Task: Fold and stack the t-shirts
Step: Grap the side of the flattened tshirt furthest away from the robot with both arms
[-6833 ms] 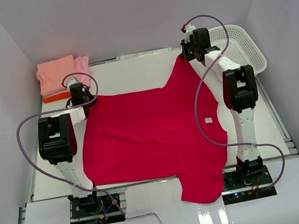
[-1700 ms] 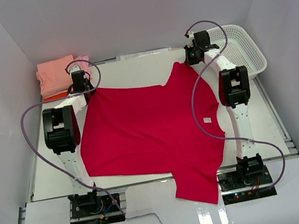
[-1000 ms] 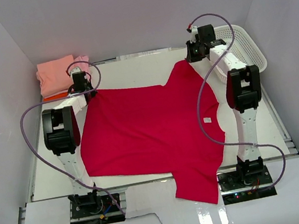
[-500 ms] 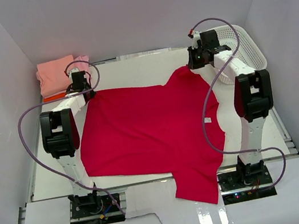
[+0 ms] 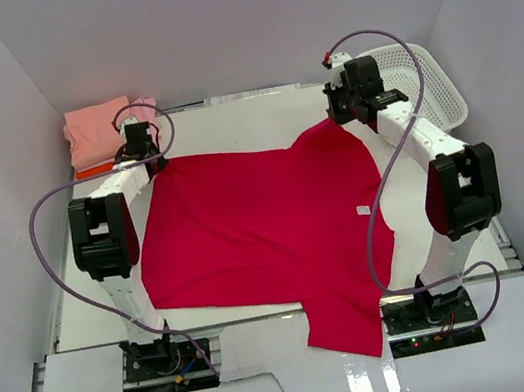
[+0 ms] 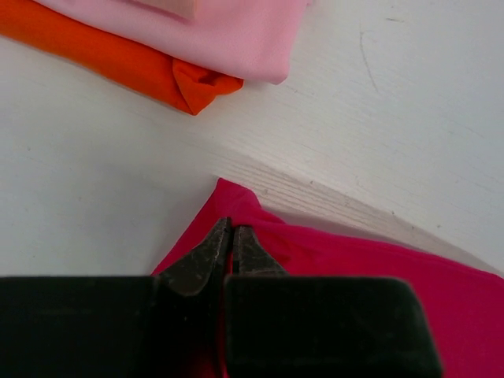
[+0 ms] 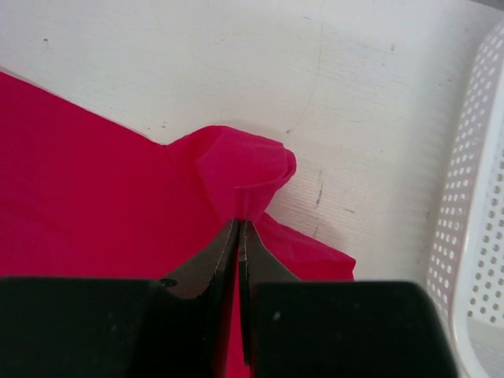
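The large crimson-red t-shirt (image 5: 258,232) lies spread flat across the table, its lower end hanging over the near edge. My left gripper (image 5: 146,159) is shut on its far left corner (image 6: 236,206). My right gripper (image 5: 342,119) is shut on its far right corner, a bunched fold (image 7: 246,169). A folded stack sits at the far left: salmon-pink shirt (image 5: 98,128) on top, light pink shirt (image 6: 228,31) under it, orange shirt (image 6: 126,63) at the bottom. The stack lies just beyond my left gripper.
A white plastic lattice basket (image 5: 421,87) stands at the far right, close to my right gripper; its rim shows in the right wrist view (image 7: 472,205). White enclosure walls stand on three sides. A small white tag (image 5: 364,209) lies on the shirt's right side.
Over the last second my right arm swung outward to the right and its gripper drew the shirt's far right corner slightly nearer. The left gripper stayed put.
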Available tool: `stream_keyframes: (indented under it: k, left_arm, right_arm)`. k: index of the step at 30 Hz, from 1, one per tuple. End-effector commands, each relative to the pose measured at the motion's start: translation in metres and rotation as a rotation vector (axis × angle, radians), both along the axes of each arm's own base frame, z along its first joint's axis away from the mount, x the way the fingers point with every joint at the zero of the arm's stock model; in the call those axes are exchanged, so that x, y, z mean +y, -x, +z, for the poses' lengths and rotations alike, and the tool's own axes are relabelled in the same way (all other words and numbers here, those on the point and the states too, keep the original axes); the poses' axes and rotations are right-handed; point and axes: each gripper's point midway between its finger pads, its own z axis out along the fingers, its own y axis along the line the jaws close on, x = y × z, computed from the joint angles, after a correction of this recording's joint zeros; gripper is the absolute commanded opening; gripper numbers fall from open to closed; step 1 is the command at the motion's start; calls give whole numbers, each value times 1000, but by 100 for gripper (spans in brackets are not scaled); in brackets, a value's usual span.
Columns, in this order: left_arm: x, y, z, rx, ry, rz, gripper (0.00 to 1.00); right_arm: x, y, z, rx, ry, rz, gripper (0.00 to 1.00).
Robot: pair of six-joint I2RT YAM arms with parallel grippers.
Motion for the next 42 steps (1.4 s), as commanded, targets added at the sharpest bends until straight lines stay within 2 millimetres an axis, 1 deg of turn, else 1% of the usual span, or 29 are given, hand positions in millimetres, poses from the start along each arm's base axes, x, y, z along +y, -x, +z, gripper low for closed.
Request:
stream_keyframes:
  k: [1, 2, 4, 5, 6, 8, 9, 11, 12, 13, 14, 15, 16, 21, 23, 27, 28, 29, 31, 36, 37, 42]
  left_arm:
    - [-2, -2, 68, -140, -2, 14, 0]
    - [-3, -1, 78, -158, -4, 13, 0]
    - [-2, 1, 85, -169, -12, 10, 0]
    - [-2, 2, 88, -172, -12, 9, 0]
    - [-2, 4, 95, -184, -14, 11, 0]
    - [-2, 7, 97, -176, -15, 8, 0]
    - [-2, 6, 102, -182, -15, 8, 0]
    - [-3, 10, 100, -161, -11, 5, 0]
    - [-3, 13, 101, -158, -8, 3, 0]
    - [-4, 15, 99, -151, -7, 1, 0]
    - [-3, 17, 97, -143, -8, 4, 0]
    - [-2, 20, 93, -133, -11, 6, 0]
    - [-1, 23, 94, -131, -14, 10, 0]
    - [2, 33, 85, -100, -17, 31, 0]
    - [3, 36, 77, -81, -18, 34, 0]
    - [7, 37, 66, -52, -39, 54, 0]
    - [8, 37, 62, -40, -43, 56, 0]
    - [9, 36, 61, -37, -46, 60, 0]
    - [9, 35, 55, -20, -49, 64, 0]
    - [11, 35, 50, -10, -53, 78, 0]
    - [10, 35, 49, -9, -48, 77, 0]
    - [14, 36, 45, 2, -50, 88, 0]
  right_arm:
    - [-9, 1, 47, -137, 6, -34, 8]
    - [-9, 2, 51, -145, 6, -33, 8]
    - [-10, 7, 55, -149, 7, -32, 8]
    - [-11, 10, 63, -164, 5, -35, 8]
    - [-11, 12, 64, -165, 5, -35, 8]
    - [-12, 17, 73, -175, 3, -33, 8]
    - [-13, 18, 76, -180, 2, -33, 8]
    - [-12, 24, 80, -175, -5, -23, 8]
    - [-11, 26, 80, -172, -9, -19, 8]
    - [-11, 29, 76, -161, -7, -18, 8]
    - [-10, 34, 80, -170, -11, -14, 8]
    - [-10, 37, 79, -166, -11, -14, 8]
    - [-10, 40, 78, -164, -14, -17, 8]
    - [-8, 64, 74, -149, -28, -4, 8]
    - [-5, 74, 71, -142, -24, 1, 8]
    - [-2, 92, 66, -115, -18, 9, 8]
    - [-1, 94, 62, -104, -19, 8, 8]
    - [-3, 97, 65, -110, -21, -1, 8]
    - [-4, 104, 61, -94, -25, -3, 8]
    - [-6, 120, 61, -77, -24, -4, 8]
    - [-11, 123, 60, -76, -8, -25, 8]
    - [-14, 138, 60, -62, -18, -47, 8]
